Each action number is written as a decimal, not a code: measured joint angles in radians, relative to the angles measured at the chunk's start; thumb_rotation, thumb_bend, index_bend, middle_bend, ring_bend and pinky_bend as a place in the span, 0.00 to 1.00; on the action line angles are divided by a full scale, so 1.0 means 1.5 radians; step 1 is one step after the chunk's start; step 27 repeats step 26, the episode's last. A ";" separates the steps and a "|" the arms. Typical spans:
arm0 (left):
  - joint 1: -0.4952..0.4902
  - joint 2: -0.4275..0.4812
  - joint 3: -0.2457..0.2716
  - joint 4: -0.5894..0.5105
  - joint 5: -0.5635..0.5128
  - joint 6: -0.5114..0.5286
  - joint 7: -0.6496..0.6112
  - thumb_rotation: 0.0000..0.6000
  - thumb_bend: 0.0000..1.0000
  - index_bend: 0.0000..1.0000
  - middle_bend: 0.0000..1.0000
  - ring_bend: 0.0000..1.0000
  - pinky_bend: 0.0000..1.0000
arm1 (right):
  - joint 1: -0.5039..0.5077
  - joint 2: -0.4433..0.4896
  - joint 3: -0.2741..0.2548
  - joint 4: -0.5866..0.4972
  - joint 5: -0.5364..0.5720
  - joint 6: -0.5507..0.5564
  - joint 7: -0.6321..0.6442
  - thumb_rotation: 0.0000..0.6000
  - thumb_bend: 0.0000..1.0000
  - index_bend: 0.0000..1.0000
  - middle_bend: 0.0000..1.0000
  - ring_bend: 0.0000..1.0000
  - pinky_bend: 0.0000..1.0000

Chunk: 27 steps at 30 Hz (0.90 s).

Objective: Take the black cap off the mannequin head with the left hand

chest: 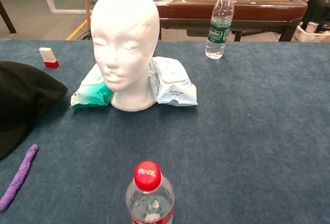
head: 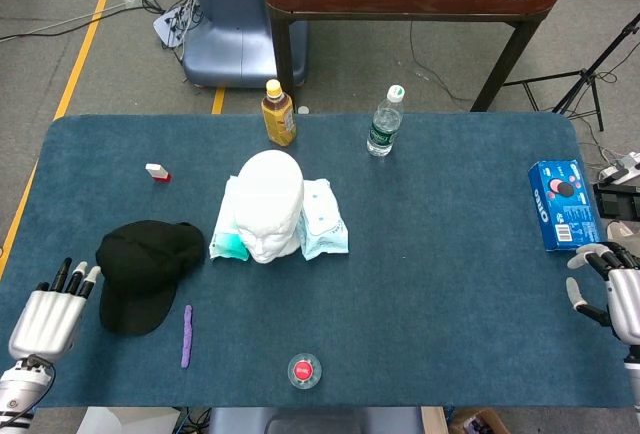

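The black cap (head: pixel 146 272) lies flat on the blue table, left of the white mannequin head (head: pixel 269 204), which stands bare. In the chest view the cap (chest: pixel 20 100) fills the left edge and the mannequin head (chest: pixel 124 48) faces me. My left hand (head: pixel 48 316) hovers at the table's near left corner, a short way left of the cap, fingers apart and holding nothing. My right hand (head: pixel 612 294) stays at the right edge, fingers spread and empty. Neither hand shows in the chest view.
Wet-wipe packs (head: pixel 324 218) lie beside the mannequin head. A purple strip (head: pixel 186 335) lies near the cap, a red-capped bottle (head: pixel 304 370) stands at the front. A tea bottle (head: pixel 278 113), water bottle (head: pixel 384 122), small eraser (head: pixel 157 172) and blue box (head: pixel 562 204) are also here.
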 measured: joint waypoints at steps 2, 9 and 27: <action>0.007 0.003 -0.001 -0.006 -0.004 0.004 0.001 1.00 0.00 0.01 0.15 0.06 0.42 | 0.001 0.000 0.000 0.000 0.000 -0.001 -0.002 1.00 0.41 0.47 0.35 0.23 0.33; 0.023 -0.029 -0.017 0.018 0.028 0.053 -0.065 1.00 0.01 0.37 0.41 0.29 0.50 | 0.002 -0.003 -0.001 -0.002 -0.001 -0.002 -0.013 1.00 0.41 0.47 0.35 0.23 0.33; 0.055 -0.109 -0.038 0.189 0.131 0.102 -0.379 1.00 0.06 0.50 0.50 0.34 0.53 | 0.014 -0.013 0.005 -0.004 0.025 -0.027 -0.049 1.00 0.41 0.47 0.35 0.23 0.33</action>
